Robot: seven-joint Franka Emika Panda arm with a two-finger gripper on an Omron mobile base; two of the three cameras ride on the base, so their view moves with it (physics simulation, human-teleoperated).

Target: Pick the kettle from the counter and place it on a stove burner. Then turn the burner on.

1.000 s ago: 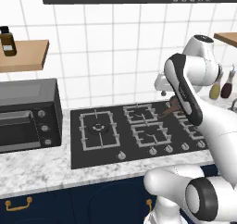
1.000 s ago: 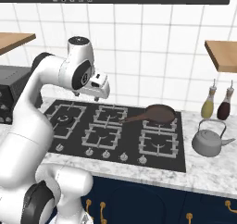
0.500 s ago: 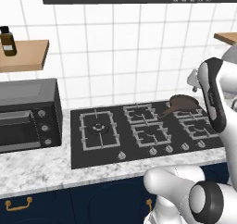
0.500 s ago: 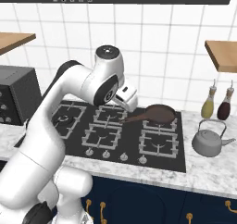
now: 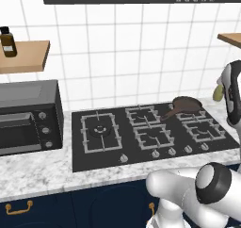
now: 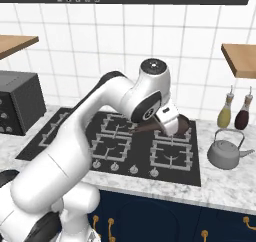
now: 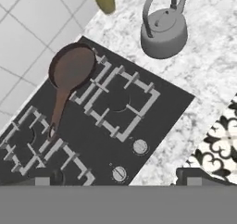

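Nothing of the task was done yet, we judged — the kettle (image 6: 226, 153) sat untouched on the marble surface (image 6: 235, 188) just right of the cooktop (image 6: 177, 173), and the large burner (image 5: 99, 130) at its left end was bare. The gripper (image 6: 171, 125) hung above the front right part of the cooktop, jaws wide open, gripping and touching nothing.
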